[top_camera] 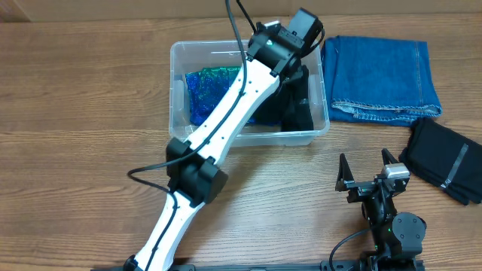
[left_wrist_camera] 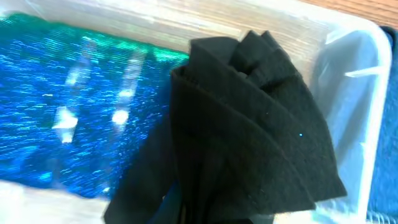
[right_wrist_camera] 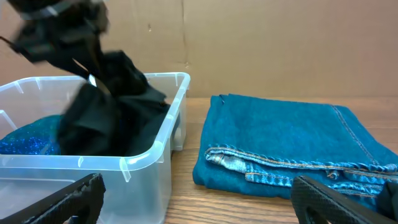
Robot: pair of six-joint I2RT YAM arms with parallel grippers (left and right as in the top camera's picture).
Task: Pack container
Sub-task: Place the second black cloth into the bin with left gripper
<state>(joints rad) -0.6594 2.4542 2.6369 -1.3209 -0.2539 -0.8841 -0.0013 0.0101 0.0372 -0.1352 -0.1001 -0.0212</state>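
Wood table: L gripper pinches black cloth over container, right of blue fabric. R gripper near edge, wide open, empty.

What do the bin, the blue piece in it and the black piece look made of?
Container: clear, glossy rigid plastic; the table shows through its walls. Blue piece: likely glittery metallic-thread fabric, glinting blue-green. Black cloth: soft matte fabric, perhaps fleece; it folds and drapes.

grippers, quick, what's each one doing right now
Left gripper: closed on the black garment, above the container.
Right gripper: open, holding nothing.
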